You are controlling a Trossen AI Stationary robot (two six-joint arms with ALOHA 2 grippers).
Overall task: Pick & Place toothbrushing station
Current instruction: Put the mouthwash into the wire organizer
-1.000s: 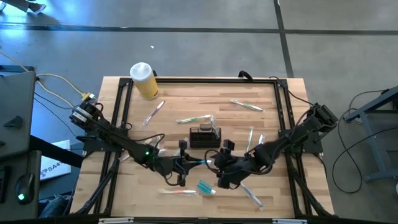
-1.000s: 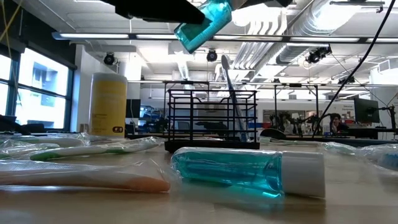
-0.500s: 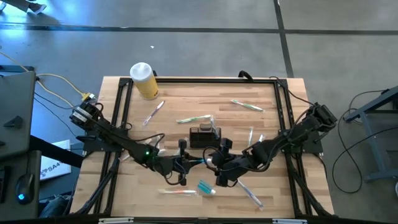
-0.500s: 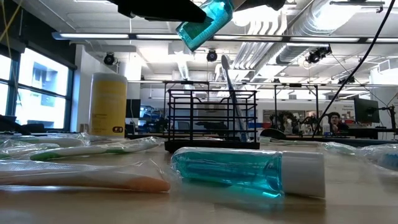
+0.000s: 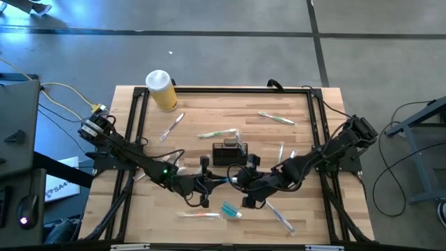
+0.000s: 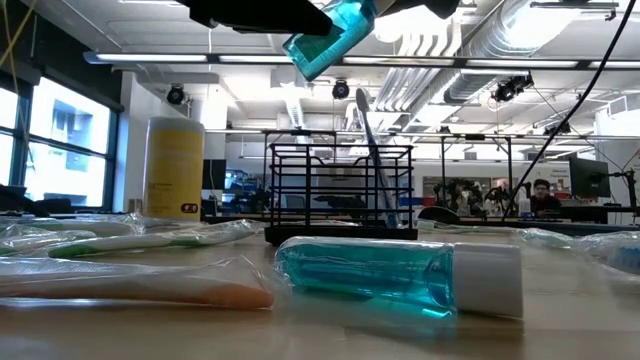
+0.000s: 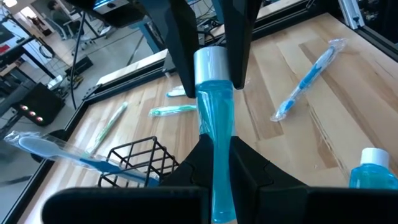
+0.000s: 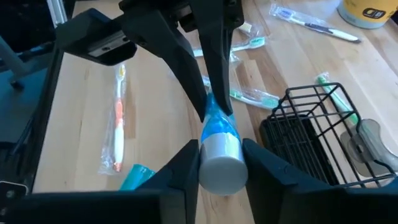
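High view: both pincers [image 5: 221, 183] grip one blue tube [image 7: 216, 140] beside the caddy [image 5: 229, 153].

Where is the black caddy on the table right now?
In the high view, the black caddy stands mid-table, just behind both pincers and the blue tube.

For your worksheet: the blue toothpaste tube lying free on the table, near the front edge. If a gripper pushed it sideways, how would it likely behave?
The blue tube lies on its side and looks rounded, so it would probably roll. Its body looks soft and would likely dent under a pinch. Its glossy skin may be slippery.
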